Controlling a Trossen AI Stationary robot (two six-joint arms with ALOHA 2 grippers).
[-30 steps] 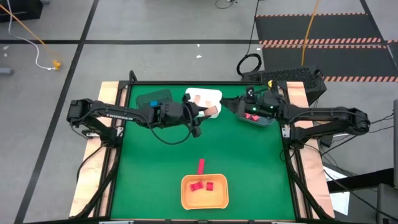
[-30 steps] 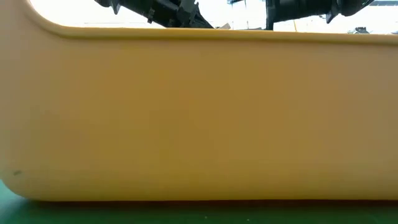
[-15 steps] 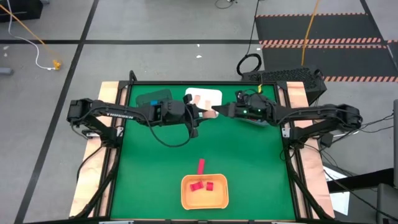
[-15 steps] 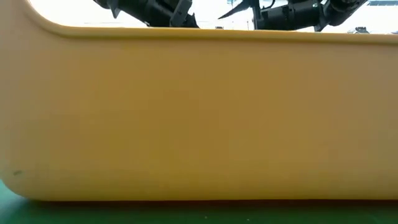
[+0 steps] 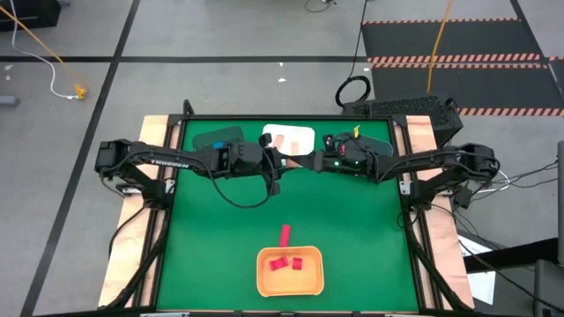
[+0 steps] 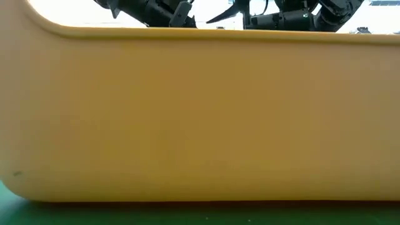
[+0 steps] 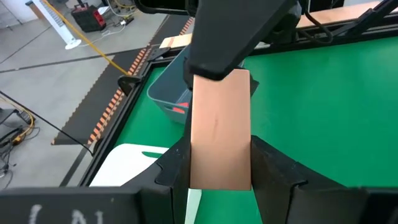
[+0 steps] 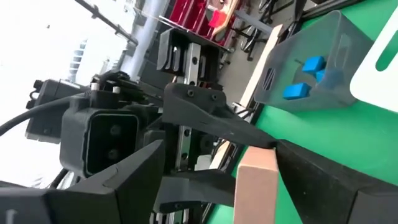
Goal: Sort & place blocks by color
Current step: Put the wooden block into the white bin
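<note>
A pale tan bar block (image 5: 298, 161) (image 7: 219, 124) sticks out of my left gripper (image 5: 286, 162) (image 7: 219, 182), which is shut on it above the table's far middle. My right gripper (image 5: 311, 163) (image 6: 226, 11) is open at the bar's free end (image 8: 255, 180), one finger on each side. Two red blocks (image 5: 288, 262) lie in the orange bin (image 5: 261, 273). A red bar (image 5: 284, 236) lies flat on the green mat just beyond that bin. Blue blocks (image 8: 305, 78) sit in a clear dark bin (image 5: 218, 139). More tan blocks (image 5: 280, 138) rest in the white bin (image 5: 304, 132). My left gripper pinches the tan bar's near end (image 7: 219, 177) between its two fingers (image 7: 177, 168), which lie level and point toward the table's right. The bar is lifted clear and runs on along the fingers, toward my right gripper. My right gripper has a finger (image 7: 217, 46) over the bar's far end; whether it touches cannot be told.
A grey bin (image 7: 166, 93) with something red inside stands at the far right, under my right arm. The orange bin's wall (image 6: 200, 112) fills the low view. Open green mat lies between the arms and the orange bin.
My right gripper has moved toward the table's left, from over the grey bin to the free end of the tan bar that my left gripper holds. The bar and my left gripper have come down a little and turned slightly.
</note>
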